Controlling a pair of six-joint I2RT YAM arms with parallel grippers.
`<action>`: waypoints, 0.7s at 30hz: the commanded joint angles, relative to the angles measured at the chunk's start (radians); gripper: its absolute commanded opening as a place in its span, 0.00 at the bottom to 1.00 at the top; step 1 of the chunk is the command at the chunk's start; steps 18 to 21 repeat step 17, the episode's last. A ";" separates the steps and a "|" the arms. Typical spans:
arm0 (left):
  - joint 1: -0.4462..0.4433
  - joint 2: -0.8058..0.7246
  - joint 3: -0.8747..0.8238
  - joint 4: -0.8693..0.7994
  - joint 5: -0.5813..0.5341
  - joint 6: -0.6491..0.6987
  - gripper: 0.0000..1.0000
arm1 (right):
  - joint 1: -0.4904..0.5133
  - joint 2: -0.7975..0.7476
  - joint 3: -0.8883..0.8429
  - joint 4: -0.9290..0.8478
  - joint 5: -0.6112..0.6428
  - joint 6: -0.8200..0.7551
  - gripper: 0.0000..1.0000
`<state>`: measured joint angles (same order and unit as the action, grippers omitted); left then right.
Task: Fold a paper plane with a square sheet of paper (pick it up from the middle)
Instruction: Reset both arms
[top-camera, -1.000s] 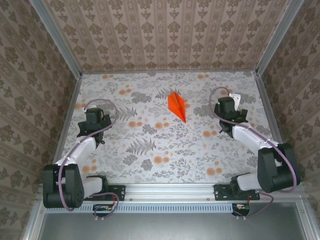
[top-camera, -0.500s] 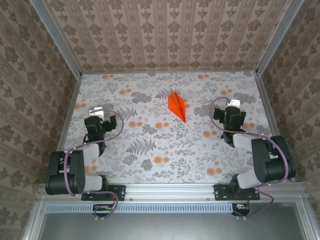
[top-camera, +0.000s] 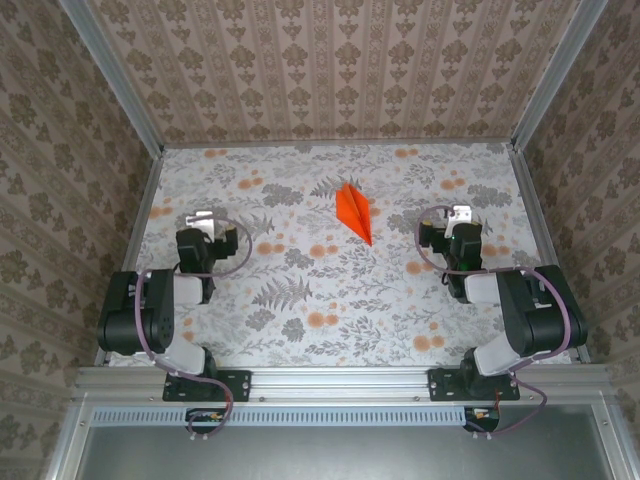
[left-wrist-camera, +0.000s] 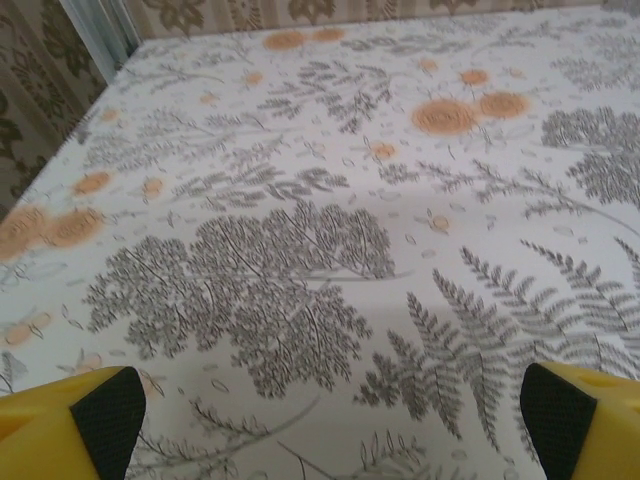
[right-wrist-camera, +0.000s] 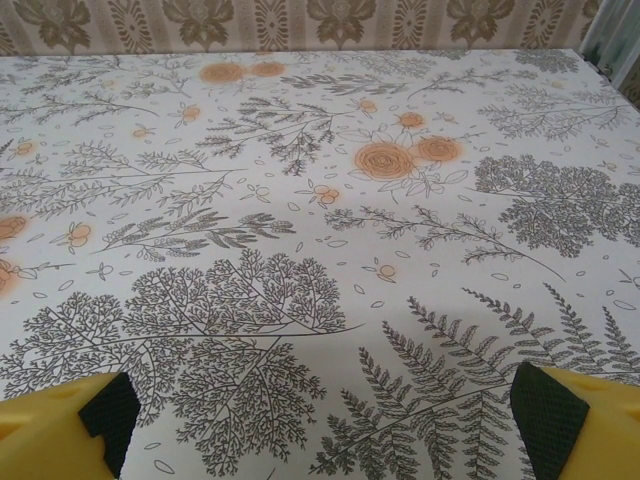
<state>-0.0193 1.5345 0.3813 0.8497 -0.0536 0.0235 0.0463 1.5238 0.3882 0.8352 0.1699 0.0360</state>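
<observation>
Paper plane (top-camera: 354, 212): lay flat on the floral tablecloth (top-camera: 300, 290), far middle of the table, slim tip aimed toward the near side, touched by neither arm. Left gripper (top-camera: 203, 221): stood at the left, well apart from the plane, jaws spread wide and empty, black pads (left-wrist-camera: 108, 415) at either edge of the wrist view. Right gripper (top-camera: 460, 216): sat right of the plane, likewise spread and empty, pads (right-wrist-camera: 545, 410) far apart above printed ferns.
</observation>
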 joint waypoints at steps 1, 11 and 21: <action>-0.008 -0.004 0.021 0.000 -0.026 0.014 1.00 | -0.010 0.009 0.015 0.033 -0.030 0.002 1.00; -0.011 -0.001 0.028 -0.008 -0.010 0.026 1.00 | -0.013 0.009 0.017 0.030 -0.036 0.004 1.00; -0.010 0.000 0.027 -0.006 -0.009 0.026 1.00 | -0.013 0.007 0.013 0.033 -0.036 0.004 1.00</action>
